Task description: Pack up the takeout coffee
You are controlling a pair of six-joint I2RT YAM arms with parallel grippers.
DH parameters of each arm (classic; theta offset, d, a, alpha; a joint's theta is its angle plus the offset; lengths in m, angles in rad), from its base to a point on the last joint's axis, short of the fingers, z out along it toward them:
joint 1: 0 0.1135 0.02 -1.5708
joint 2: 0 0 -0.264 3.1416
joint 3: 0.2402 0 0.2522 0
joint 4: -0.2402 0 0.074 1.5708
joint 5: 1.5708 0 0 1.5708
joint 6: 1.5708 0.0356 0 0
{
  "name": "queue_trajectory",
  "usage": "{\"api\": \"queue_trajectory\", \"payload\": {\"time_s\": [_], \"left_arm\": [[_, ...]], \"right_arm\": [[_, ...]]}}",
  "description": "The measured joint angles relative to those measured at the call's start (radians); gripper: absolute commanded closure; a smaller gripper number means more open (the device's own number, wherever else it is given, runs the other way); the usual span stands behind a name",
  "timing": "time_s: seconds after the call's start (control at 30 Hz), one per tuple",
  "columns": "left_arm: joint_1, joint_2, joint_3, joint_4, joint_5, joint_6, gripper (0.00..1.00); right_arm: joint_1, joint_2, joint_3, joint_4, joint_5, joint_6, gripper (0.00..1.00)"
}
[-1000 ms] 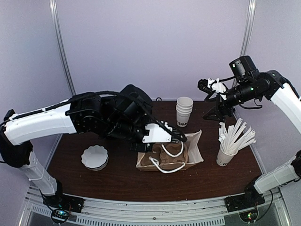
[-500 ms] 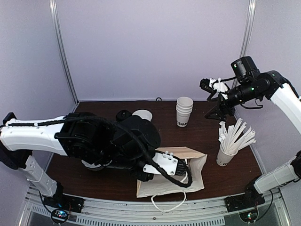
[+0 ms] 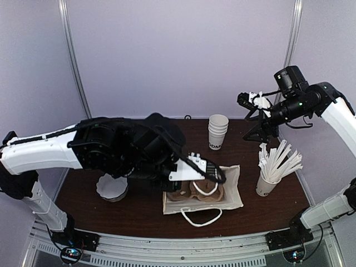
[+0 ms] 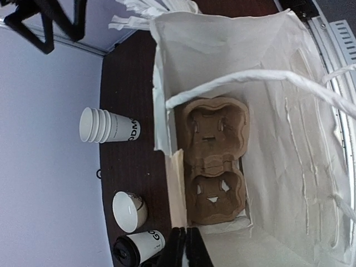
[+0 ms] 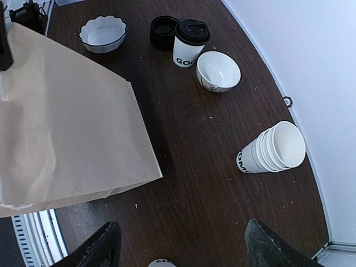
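A dark brown wooden desk (image 3: pixel 261 214) is seen, with a metal rail along its near edge and pale lilac wall panels around it. A nested stack of white cups (image 3: pixel 218 132) is set at the back. A cup of paper-wrapped sticks (image 3: pixel 275 167) is placed on the right, and a scalloped white bowl (image 3: pixel 111 186) on the left.

The takeout coffee (image 5: pixel 188 43) is stood upright on the desk with its black lid on, outside the paper bag (image 3: pixel 231 189). It is found just beside a black lid (image 5: pixel 163 30) and near a plain white bowl (image 5: pixel 218 71). In the top view it is hidden behind the left arm.

The bag is upright, and a brown pulp cup carrier (image 4: pixel 214 161) is seen inside with both wells bare. The left hand (image 4: pixel 185 245) is closed on the bag's rim. The right hand (image 5: pixel 181 247) is held open high over the right side of the desk, with nothing between its fingers.

Half a second ago the bag was drawn nearer the rail, and its mouth and the carrier were not shown. The white bowl and lid were then visible from above and are now covered by the left arm. The right arm is unchanged.
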Motion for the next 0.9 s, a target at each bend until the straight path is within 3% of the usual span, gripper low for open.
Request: {"api": "queue_trajectory", "payload": {"time_s": [0.23,0.4,0.5,0.9], "left_arm": [[0.262,0.028,0.24,-0.056,0.129,-0.03,1.0],[0.43,0.092,0.447,-0.142,0.311,-0.079,1.0],[0.509,0.115,0.48,-0.174,0.435,-0.124,1.0],[0.652,0.266,0.673,-0.315,0.751,-0.323,1.0]], "right_arm": [[0.0,-0.003,0.111,-0.079,-0.098,-0.024,0.32],[0.021,-0.003,0.195,-0.17,-0.166,-0.048,0.32],[0.053,-0.003,0.238,-0.206,-0.188,-0.063,0.27],[0.237,0.095,0.421,-0.262,-0.186,-0.089,0.24]]}}
